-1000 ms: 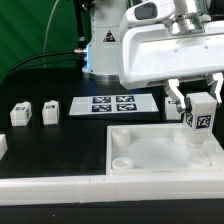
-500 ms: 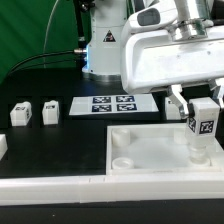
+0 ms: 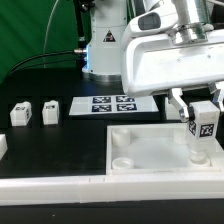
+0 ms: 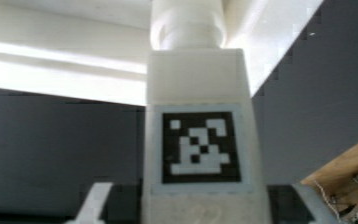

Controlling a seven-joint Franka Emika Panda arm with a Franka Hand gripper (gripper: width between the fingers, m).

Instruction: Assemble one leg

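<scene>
1. Nearest the camera in the exterior view, a long white strip (image 3: 50, 186) runs along the front edge of the black table (image 3: 60, 150).
2. Just behind it lies a large white tray (image 3: 150, 168) with round sockets at its corners.
3. The leg (image 3: 203, 127) stands upright over the tray's side at the exterior view's right, its tag facing the camera. Its narrow lower end reaches down inside the tray; whether it sits in a socket cannot be told.
4. The gripper (image 3: 200, 110) has the leg's upper part clamped, one finger on each side and closed against it. In the wrist view the leg (image 4: 201, 120) fills the middle of the picture, tag forward.
5. Toward the exterior view's left, well apart from the tray, two small white blocks (image 3: 20, 113) (image 3: 50, 111) sit side by side.
6. Behind the tray lies the marker board (image 3: 112, 103), flat on the table.
7. Farthest back rises the arm's white base (image 3: 105, 50).
</scene>
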